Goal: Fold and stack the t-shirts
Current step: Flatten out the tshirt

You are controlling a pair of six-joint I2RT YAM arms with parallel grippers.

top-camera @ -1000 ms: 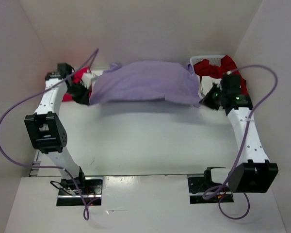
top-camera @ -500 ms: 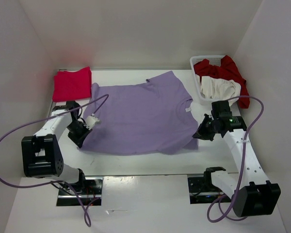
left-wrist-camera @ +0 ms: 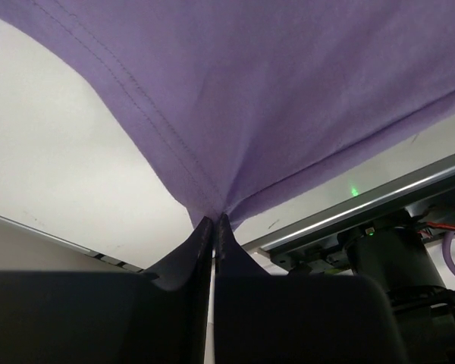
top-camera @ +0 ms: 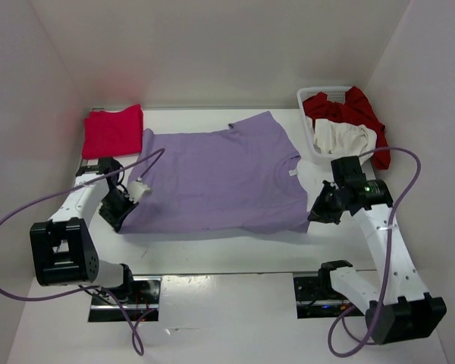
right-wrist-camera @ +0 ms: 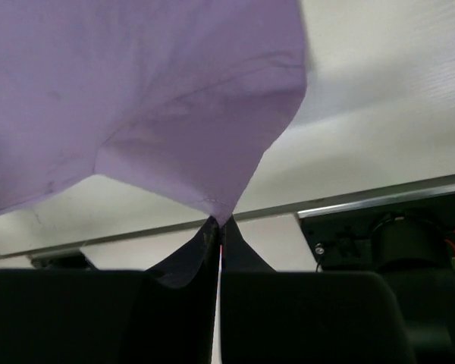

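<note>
Lying spread across the middle of the table [top-camera: 212, 250], the purple shirt [top-camera: 216, 178] is mostly flat, with its collar toward the right side and its bottom hem toward the left.

The left gripper [top-camera: 120, 221] sits at the near-left corner of the purple shirt. In the left wrist view its jaws are pressed fully together on that corner [left-wrist-camera: 214, 221], and the stitched hem rises from the pinch point. The cloth fans out tight from the tips.

The right gripper [top-camera: 317, 214] sits at the near-right corner of the same shirt. In the right wrist view its jaws are likewise closed flat against each other [right-wrist-camera: 218, 222], with a point of purple cloth caught between the tips.

Both grips hold the near edge of the shirt – that edge runs almost straight between the two grippers.

The pink shirt [top-camera: 112, 130] lies folded at the far-left corner of the table, just beside the purple shirt's far-left edge.

The basket [top-camera: 306, 96] stands at the far right. The dark red shirt [top-camera: 358, 110] spills over its right rim – the cream shirt [top-camera: 345, 138] drapes over its near rim.
</note>
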